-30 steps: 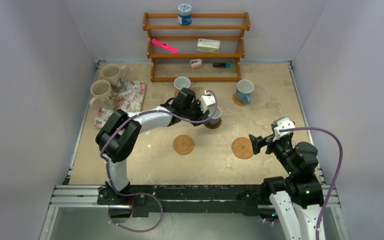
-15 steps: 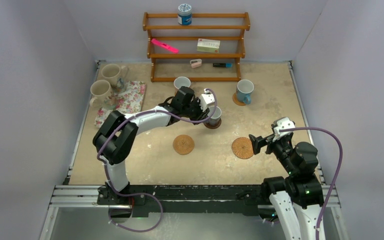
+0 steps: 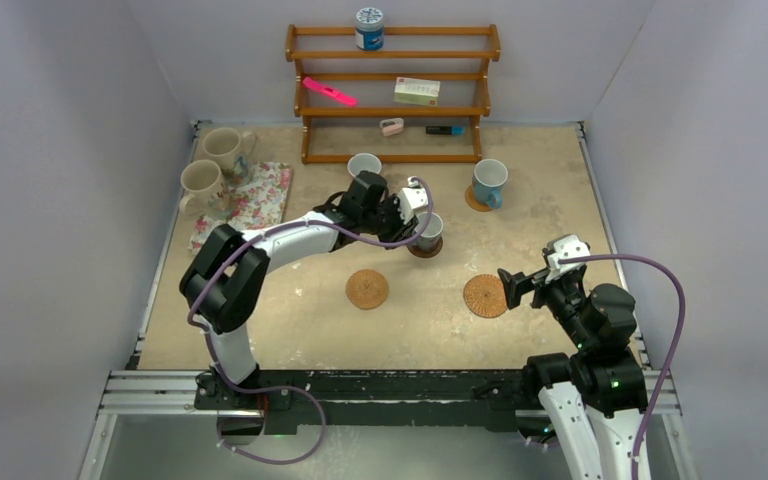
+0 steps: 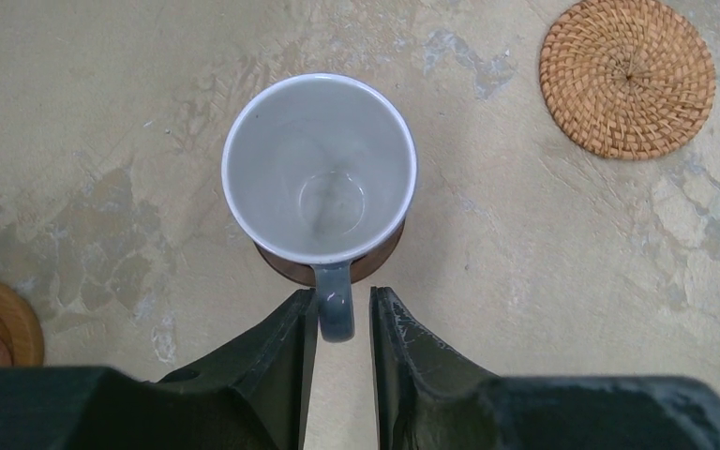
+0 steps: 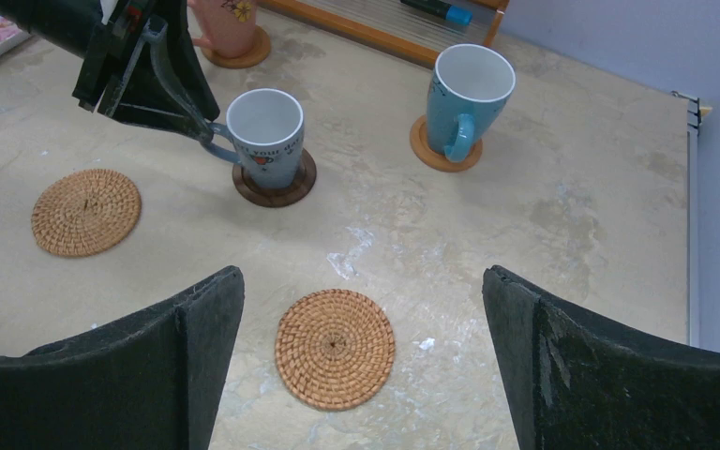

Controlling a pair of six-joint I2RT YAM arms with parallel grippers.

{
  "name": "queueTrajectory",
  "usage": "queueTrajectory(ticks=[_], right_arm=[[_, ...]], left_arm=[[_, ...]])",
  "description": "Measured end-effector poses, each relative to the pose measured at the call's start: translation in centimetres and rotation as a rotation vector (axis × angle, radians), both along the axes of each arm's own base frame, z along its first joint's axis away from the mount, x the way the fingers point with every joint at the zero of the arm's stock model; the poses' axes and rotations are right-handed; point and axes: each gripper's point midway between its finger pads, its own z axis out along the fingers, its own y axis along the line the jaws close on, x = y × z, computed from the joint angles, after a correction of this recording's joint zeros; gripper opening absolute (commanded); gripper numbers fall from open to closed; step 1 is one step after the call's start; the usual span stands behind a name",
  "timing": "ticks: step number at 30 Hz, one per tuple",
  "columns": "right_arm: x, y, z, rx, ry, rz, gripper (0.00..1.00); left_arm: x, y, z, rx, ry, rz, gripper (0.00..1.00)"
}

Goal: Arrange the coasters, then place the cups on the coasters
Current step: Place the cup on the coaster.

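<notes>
A small grey-blue cup (image 4: 319, 169) stands upright on the dark brown coaster (image 4: 380, 258) in mid-table. My left gripper (image 4: 342, 292) straddles its handle (image 4: 335, 314); the jaws are narrowly open, with a slim gap showing on the right side. The blue cup (image 3: 489, 180) sits on a tan coaster (image 3: 474, 201), and a white-and-pinkish cup (image 3: 364, 166) stands near the rack. Two cream cups (image 3: 224, 148) (image 3: 201, 183) stand at the far left. Two bare woven coasters (image 3: 367, 288) (image 3: 485, 296) lie nearer me. My right gripper (image 5: 364, 279) hovers wide open above one woven coaster (image 5: 335, 349).
A wooden rack (image 3: 390, 95) at the back holds a blue-and-white canister (image 3: 368, 28), a pink marker (image 3: 329, 92) and small items. A floral cloth mat (image 3: 250, 200) lies beside the cream cups. Grey walls close in the left, right and back sides.
My left gripper has eased slightly apart around the handle and its arm has shifted a little to the left. The grey-blue cup stays on the dark coaster. The right arm has not moved.
</notes>
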Motion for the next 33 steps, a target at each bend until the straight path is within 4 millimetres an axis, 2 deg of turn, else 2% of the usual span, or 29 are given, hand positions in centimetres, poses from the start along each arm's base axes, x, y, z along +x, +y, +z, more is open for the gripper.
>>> queueTrajectory(ticks=[22,33], right_arm=[[0.0,0.0,0.0,0.000,0.000,0.000,0.99],[0.0,0.0,0.0,0.000,0.000,0.000,0.99]], left_arm=[[-1.2,0.1,2.9,-0.041,-0.031,-0.045,0.30],[-1.8,0.4,5.5,-0.121,-0.104,-0.040,0.28]])
